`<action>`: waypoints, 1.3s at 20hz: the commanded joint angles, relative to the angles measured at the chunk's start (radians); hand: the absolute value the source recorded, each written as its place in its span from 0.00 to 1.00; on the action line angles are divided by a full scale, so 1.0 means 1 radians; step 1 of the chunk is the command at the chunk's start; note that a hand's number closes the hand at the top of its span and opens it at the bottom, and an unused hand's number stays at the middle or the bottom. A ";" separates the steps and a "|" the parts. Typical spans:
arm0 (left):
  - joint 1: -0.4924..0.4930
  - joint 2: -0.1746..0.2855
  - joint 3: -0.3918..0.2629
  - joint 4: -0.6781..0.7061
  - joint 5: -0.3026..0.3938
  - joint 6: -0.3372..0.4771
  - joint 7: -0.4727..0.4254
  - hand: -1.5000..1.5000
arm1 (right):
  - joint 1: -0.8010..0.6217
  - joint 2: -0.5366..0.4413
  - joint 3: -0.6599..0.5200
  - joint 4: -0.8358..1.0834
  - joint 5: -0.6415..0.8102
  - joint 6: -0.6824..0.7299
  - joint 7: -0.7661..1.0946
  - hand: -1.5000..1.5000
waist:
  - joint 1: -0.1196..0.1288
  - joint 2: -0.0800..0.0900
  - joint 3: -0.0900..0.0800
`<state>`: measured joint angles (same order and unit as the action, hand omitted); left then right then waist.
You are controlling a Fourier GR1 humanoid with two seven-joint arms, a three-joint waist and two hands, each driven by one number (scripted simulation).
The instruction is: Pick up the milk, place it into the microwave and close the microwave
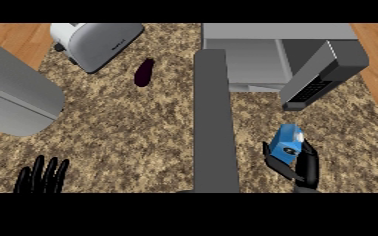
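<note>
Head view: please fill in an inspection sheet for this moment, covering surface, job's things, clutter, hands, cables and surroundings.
Surface: speckled brown counter.
Job's things: blue milk carton at the near right, in front of the microwave, not yet inside. The microwave stands open; the long grey panel running from its left side toward the robot looks like its door.
Clutter: toaster at the far left; dark eggplant lying beside it, apart.
Hands: right hand curled round the milk carton; left hand open, resting at the lower left, fingers up.
Cables: nothing seen.
Surroundings: wood strip at the far corners; grey shape at the left edge, cannot tell what.
</note>
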<state>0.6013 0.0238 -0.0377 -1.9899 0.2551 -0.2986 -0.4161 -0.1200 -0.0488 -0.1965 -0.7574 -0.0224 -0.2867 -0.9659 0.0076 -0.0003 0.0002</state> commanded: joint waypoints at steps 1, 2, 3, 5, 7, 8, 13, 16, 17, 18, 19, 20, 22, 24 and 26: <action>0.025 -0.023 -0.039 0.004 -0.042 0.003 -0.024 0.00 | -0.105 -0.037 -0.048 0.099 -0.024 0.001 -0.045 1.00 | 0.002 0.001 0.001; 0.062 -0.009 -0.032 -0.074 -0.001 -0.003 0.030 0.00 | -0.103 -0.012 -0.026 0.118 -0.007 -0.005 -0.075 1.00 | 0.003 0.001 0.001; 0.007 -0.002 -0.001 0.040 -0.009 -0.019 -0.021 0.00 | -0.171 -0.024 -0.053 0.180 -0.024 0.011 -0.078 1.00 | 0.005 0.002 0.001; -0.011 -0.003 -0.033 -0.034 0.005 -0.012 0.032 0.00 | -0.291 -0.053 -0.086 0.315 -0.016 -0.001 -0.094 1.00 | 0.030 0.011 0.004; 0.014 0.007 0.006 -0.032 0.019 -0.019 0.001 0.00 | -0.306 -0.049 -0.089 0.353 -0.022 0.052 -0.162 1.00 | 0.024 0.009 0.003; 0.018 -0.006 -0.026 0.003 -0.014 -0.020 -0.009 0.00 | -0.328 -0.069 -0.102 0.353 -0.034 0.080 -0.169 1.00 | 0.024 0.009 0.003; 0.072 0.016 0.001 -0.067 0.034 -0.041 0.011 0.00 | -0.340 -0.008 -0.104 0.391 -0.037 0.061 -0.223 1.00 | 0.013 0.005 0.002; 0.065 0.005 -0.007 0.031 0.012 -0.070 -0.065 0.00 | -0.314 -0.025 -0.085 0.337 -0.036 0.088 -0.183 1.00 | 0.003 0.001 0.000; 0.023 0.041 0.061 0.038 0.074 -0.085 -0.046 0.00 | -0.308 -0.007 -0.080 0.302 -0.036 0.067 -0.187 1.00 | -0.001 0.000 0.000; 0.000 0.017 0.032 0.042 0.038 -0.056 -0.035 0.00 | -0.295 -0.034 -0.078 0.297 -0.035 0.104 -0.192 1.00 | -0.002 0.001 0.000; 0.002 0.027 0.049 0.013 0.063 -0.048 0.001 0.00 | -0.253 0.014 -0.035 0.214 -0.015 0.064 -0.158 1.00 | -0.009 -0.003 -0.001; -0.002 0.011 0.026 0.045 0.023 -0.052 -0.031 0.00 | -0.261 0.012 -0.043 0.234 -0.018 0.063 -0.173 1.00 | -0.004 -0.001 0.000; 0.060 -0.016 0.010 0.047 -0.034 -0.052 -0.109 0.00 | -0.164 -0.001 -0.005 0.070 -0.019 0.081 -0.088 1.00 | -0.015 -0.007 -0.002; 0.047 0.026 0.020 -0.046 0.057 -0.063 0.026 0.00 | -0.093 0.018 0.031 -0.029 -0.011 0.078 -0.056 1.00 | -0.015 -0.005 -0.001; 0.049 0.002 -0.011 -0.026 0.008 -0.052 -0.002 0.00 | 0.000 0.022 0.077 -0.194 -0.010 0.096 0.027 1.00 | -0.022 -0.008 -0.002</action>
<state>0.6410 0.0341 -0.0280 -1.9890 0.2757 -0.3574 -0.4365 -0.2510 -0.0450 -0.1835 -0.7435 -0.0395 -0.2074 -0.9992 -0.0051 -0.0047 -0.0009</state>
